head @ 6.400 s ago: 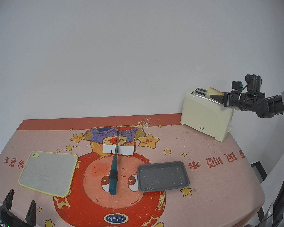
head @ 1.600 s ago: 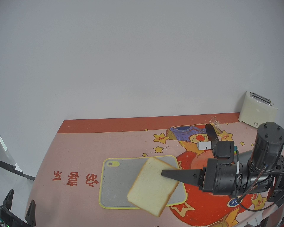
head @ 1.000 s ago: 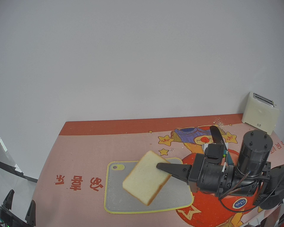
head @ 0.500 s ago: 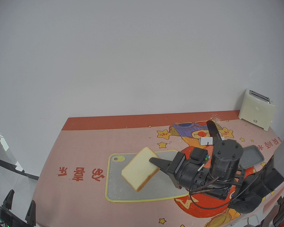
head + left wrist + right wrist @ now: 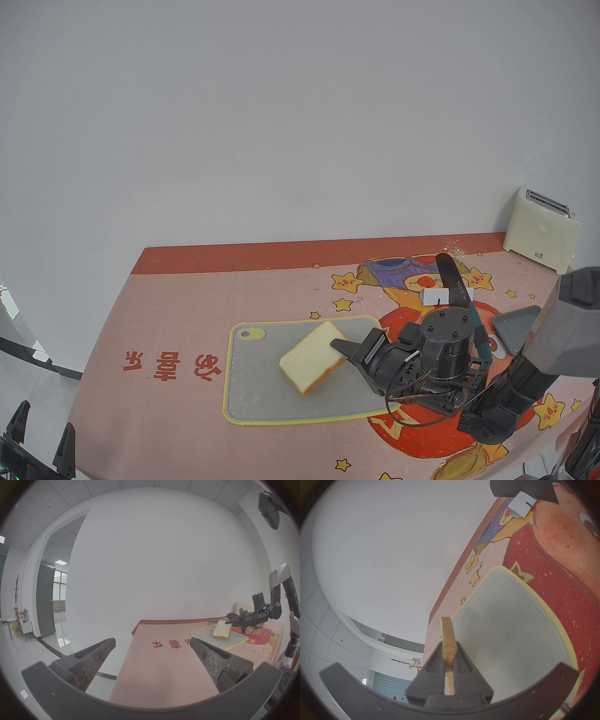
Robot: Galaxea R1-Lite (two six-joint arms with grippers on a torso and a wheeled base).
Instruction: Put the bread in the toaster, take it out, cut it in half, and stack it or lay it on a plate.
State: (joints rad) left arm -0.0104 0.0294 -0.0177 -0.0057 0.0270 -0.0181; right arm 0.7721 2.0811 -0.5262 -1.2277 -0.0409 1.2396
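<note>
Finding: my right claw (image 5: 340,347) is clenched on one edge of the bread (image 5: 311,357), which sits tilted over the middle of the cutting board (image 5: 262,387), at centre frame in the head view. The right wrist view shows the slice (image 5: 447,636) edge-on, pinched between the fingers. I cannot tell whether its lower corner touches the board. My left claw (image 5: 151,644) hangs released and holds nothing, off the table's (image 5: 175,312) lower-left edge.

Recommendation: lower until the slice lies flat, well inside the yellow rim. Open only then and withdraw to the right, so the bread is not dragged. The knife (image 5: 456,287) lies right of centre and the toaster (image 5: 542,230) at far right, both clear of the drop.

Change noted: against half a second ago, the bread is lower and further right over the board, and my wrist has dropped with it.
</note>
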